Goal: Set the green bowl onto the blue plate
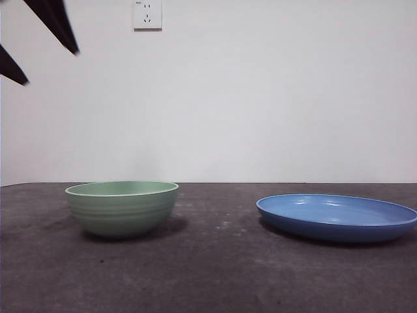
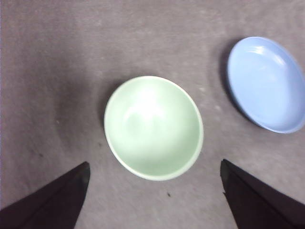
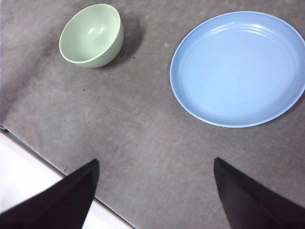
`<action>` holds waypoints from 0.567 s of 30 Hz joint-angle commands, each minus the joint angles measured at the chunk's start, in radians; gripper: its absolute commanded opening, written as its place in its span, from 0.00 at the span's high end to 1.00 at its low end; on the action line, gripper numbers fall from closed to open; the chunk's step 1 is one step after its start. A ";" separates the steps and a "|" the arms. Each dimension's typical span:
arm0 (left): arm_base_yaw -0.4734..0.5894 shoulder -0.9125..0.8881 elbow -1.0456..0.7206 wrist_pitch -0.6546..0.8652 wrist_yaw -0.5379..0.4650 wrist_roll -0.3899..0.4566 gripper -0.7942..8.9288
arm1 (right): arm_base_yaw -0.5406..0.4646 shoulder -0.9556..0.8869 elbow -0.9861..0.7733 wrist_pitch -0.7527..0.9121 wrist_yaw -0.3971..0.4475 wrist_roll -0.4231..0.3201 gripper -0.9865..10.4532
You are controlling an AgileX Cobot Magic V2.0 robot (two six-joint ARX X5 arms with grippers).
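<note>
Dark grey table [image 1: 215, 274] carries the green bowl [image 1: 122, 207], upright and well apart from the empty blue plate [image 1: 337, 217]. Left gripper [image 2: 152, 200] hangs above the bowl, jaws wide, likely readying a grasp; right gripper [image 3: 155, 195] waits, also wide.

It looked like a plain test room or lab, not a home or a kitchen. A bare white wall [image 1: 260, 98] stood behind the table, with nothing on it but one white power socket [image 1: 147, 14] up at about 11 o'clock. The table [image 1: 215, 274] was covered with a dark grey mat that looked like felt, speckled with small pale bits. In the right wrist view, the mat stopped at a straight edge and a white surface [image 3: 28, 176] showed past it, down at 7 o'clock. Black robot parts [image 1: 55, 23] poked in at the top corner at 10 o'clock.
</note>
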 commanded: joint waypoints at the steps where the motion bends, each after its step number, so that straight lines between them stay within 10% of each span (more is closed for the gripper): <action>1: -0.024 0.111 0.069 0.007 -0.032 0.013 0.47 | 0.003 0.005 0.021 0.009 -0.003 -0.003 0.58; 17: -0.062 0.517 0.124 0.089 -0.157 0.043 0.47 | 0.003 0.005 0.021 0.009 -0.002 -0.003 0.58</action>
